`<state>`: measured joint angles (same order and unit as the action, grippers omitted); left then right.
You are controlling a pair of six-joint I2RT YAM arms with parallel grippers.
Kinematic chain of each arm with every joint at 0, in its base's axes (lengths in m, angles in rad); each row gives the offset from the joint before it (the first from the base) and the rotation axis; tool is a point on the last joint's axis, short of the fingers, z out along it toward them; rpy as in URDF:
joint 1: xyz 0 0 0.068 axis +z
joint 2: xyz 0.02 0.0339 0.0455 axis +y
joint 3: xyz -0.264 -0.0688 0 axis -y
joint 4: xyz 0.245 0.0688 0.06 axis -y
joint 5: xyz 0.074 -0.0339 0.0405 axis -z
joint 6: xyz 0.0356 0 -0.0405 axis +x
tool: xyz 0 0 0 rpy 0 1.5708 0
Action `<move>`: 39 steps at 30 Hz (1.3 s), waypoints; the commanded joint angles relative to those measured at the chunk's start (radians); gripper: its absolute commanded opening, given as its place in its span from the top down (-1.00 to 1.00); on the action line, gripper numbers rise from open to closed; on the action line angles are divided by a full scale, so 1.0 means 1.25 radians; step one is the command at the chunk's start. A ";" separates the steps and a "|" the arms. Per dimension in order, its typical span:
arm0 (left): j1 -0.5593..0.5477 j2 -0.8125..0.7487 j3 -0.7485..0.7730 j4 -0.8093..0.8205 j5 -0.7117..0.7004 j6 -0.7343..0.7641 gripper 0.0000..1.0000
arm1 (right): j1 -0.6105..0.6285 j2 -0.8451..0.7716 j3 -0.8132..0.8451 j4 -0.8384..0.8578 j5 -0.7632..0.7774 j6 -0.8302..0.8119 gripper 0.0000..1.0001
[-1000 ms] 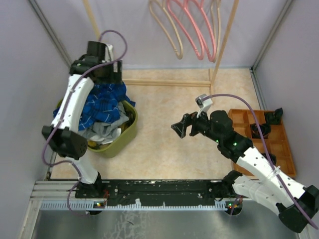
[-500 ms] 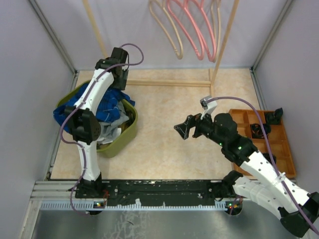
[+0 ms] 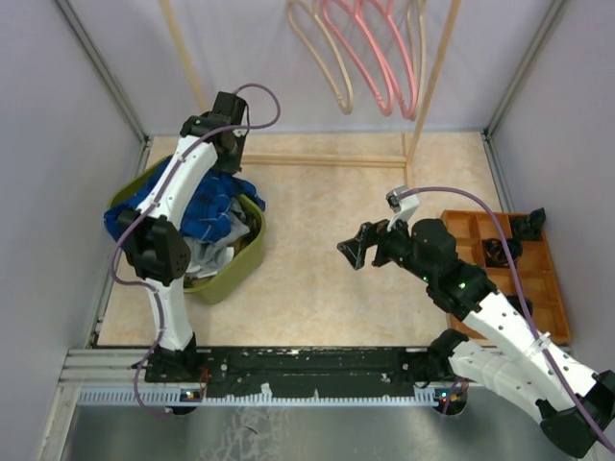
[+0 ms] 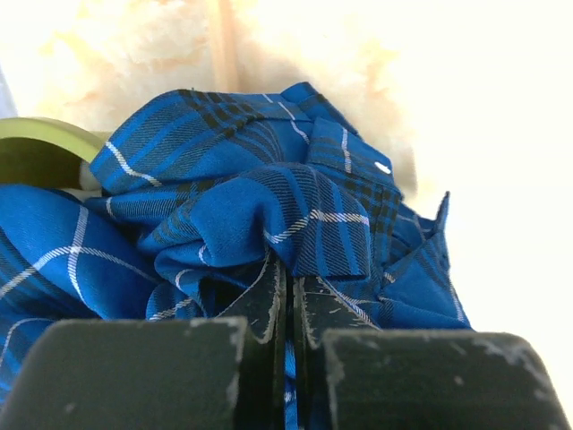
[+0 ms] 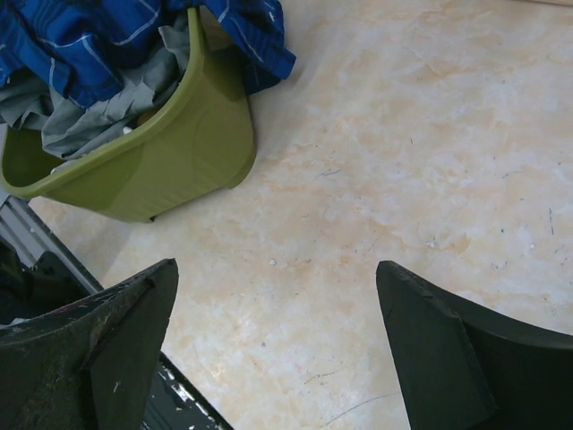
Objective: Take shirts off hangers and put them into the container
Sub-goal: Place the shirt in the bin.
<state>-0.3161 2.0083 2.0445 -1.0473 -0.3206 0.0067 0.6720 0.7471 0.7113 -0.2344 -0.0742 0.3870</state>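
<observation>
Green container at left is stuffed: blue shirt heaped on top, grey shirt underneath, anything deeper buried. Left hand pressed together at the blue cloth, right hand spread over the desk.

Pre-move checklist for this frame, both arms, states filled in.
1. Left gripper shut: ok, its jaws are together against the blue shirt.
2. Cloth actually pinched: ok, the blue shirt is caught between the tips.
3. Blue shirt fully inside the container: not ok, part of it hangs over the rim.
4. Right gripper open and empty: ok, it is above the table.
5. Right gripper apart from the container: ok.
6. Hangers bare: ok, no cloth on those in view.
</observation>
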 commanded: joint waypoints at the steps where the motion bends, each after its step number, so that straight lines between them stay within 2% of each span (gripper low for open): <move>1: -0.018 -0.112 -0.030 0.040 0.104 -0.046 1.00 | 0.005 -0.016 0.000 0.001 0.018 0.001 -0.85; 7: -0.015 -0.369 -0.175 0.234 0.106 -0.111 1.00 | 0.005 -0.018 -0.004 -0.005 0.029 -0.002 -0.86; 10: -0.007 -0.482 -0.271 0.288 0.078 -0.147 1.00 | 0.006 -0.016 -0.009 0.003 0.027 -0.001 -0.87; 14: 0.007 -0.626 -0.426 0.326 0.000 -0.197 1.00 | 0.006 -0.008 -0.011 0.009 0.020 -0.001 -0.87; 16: 0.021 -0.687 -0.487 0.329 -0.066 -0.229 1.00 | 0.005 -0.003 -0.009 0.009 0.019 -0.002 -0.87; 19: 0.052 -0.753 -0.548 0.329 -0.108 -0.260 1.00 | 0.005 0.002 -0.007 0.012 0.015 -0.002 -0.87; 22: 0.054 -0.786 -0.546 0.307 -0.176 -0.287 1.00 | 0.005 0.007 -0.004 0.013 0.008 -0.002 -0.87; 28: 0.054 -0.839 -0.501 0.352 -0.196 -0.278 1.00 | 0.005 0.006 -0.006 0.013 0.011 0.002 -0.88; 33: 0.054 -0.879 -0.476 0.391 -0.274 -0.256 1.00 | 0.005 0.004 -0.006 0.010 0.015 0.003 -0.88; 39: 0.054 -0.876 -0.466 0.398 -0.263 -0.237 1.00 | 0.005 0.016 -0.005 0.017 0.011 0.003 -0.89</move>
<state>-0.2523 0.9081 1.4376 -0.6067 -0.6273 -0.3138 0.6720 0.7609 0.6937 -0.2577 -0.0540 0.3874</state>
